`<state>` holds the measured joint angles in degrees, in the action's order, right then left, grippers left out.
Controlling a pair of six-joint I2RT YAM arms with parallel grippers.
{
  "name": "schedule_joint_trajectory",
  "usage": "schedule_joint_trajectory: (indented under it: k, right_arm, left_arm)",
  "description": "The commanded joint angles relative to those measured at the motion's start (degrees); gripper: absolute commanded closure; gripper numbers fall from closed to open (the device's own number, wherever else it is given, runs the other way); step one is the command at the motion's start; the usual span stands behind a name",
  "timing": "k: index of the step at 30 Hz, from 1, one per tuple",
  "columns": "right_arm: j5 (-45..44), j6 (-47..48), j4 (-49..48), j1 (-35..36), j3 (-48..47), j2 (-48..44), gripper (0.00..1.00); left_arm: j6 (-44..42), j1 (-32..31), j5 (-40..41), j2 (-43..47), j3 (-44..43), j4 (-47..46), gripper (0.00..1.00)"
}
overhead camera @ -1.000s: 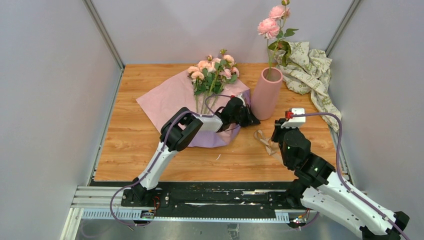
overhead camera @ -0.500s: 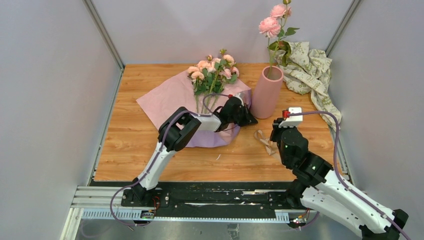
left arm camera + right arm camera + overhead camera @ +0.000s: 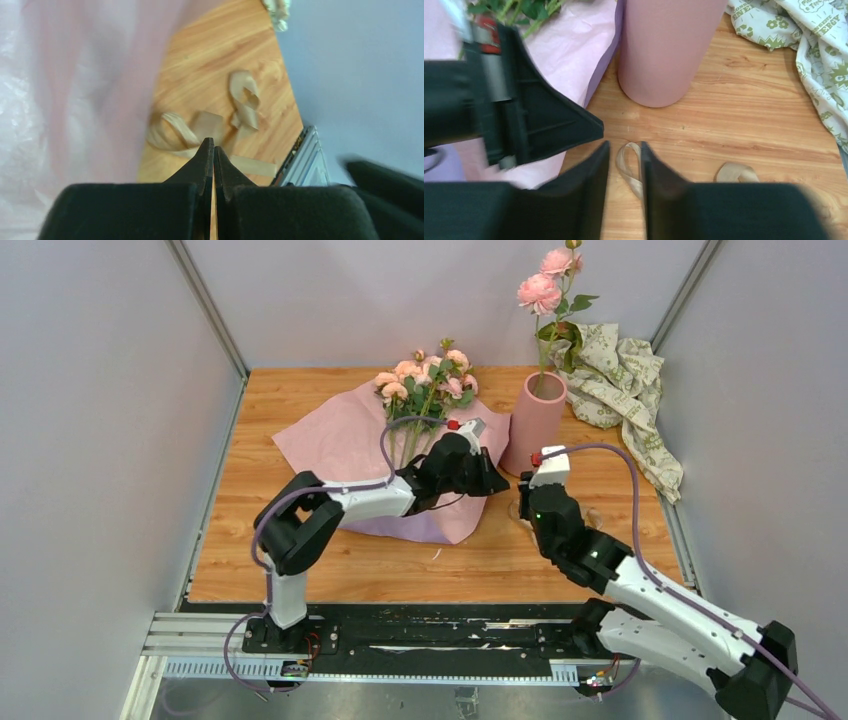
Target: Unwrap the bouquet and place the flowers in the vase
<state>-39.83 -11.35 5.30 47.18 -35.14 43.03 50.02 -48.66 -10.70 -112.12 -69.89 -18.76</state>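
Right wrist: right jaws slightly parted, empty, limp tan ribbon loop [image 3: 626,173] on the table beyond them; left jaws pressed shut, empty.

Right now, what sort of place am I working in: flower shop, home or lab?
Most likely a lab test cell, not a shop: plain grey panel walls box in a wooden table, and the left arm and right arm are bolted to a metal rail at its near edge.

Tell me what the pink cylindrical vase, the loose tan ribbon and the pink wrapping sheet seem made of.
Pink cylindrical vase: likely ceramic or plastic, matte, no glare on its wall.
Loose tan ribbon: probably fabric or paper, flat band lying in limp loops.
Pink wrapping sheet: thin paper, perhaps tissue, matte, with soft creases.
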Motion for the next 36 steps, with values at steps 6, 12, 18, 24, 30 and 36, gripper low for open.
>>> schedule_joint_trajectory:
  k: [6, 12, 18, 24, 30, 36]
  right_arm:
    - [-0.3, -3.9, -4.6, -0.7, -5.9, 17.8, 0.19]
    - [1.4, -7.1, -10.7, -2.0, -9.6, 31.7, 0.16]
    - [9.0, -14.3, -17.3, -7.5, -7.8, 39.4, 0.17]
    - [11.7, -13.8, -21.2, -8.9, -9.5, 46.5, 0.39]
    - [16.1, -15.2, -22.1, -9.2, -14.2, 55.8, 0.97]
    - [19.1, -15.0, -21.1, -9.2, -19.6, 62.9, 1.0]
  left_arm:
    - [-10.3, 0.1, 20.3, 19.1, 5.3, 21.0, 0.96]
    - [-10.2, 8.6, 30.1, 29.2, 13.7, 27.1, 0.76]
    - [-9.7, 18.0, 29.9, 24.9, 17.4, 25.3, 0.71]
    - [-8.5, 20.8, 31.2, 17.6, 15.2, 25.4, 0.72]
    - [-3.3, 26.5, 25.9, 10.2, 14.5, 26.1, 0.74]
    - [-0.9, 29.9, 23.7, 7.9, 15.7, 27.0, 0.74]
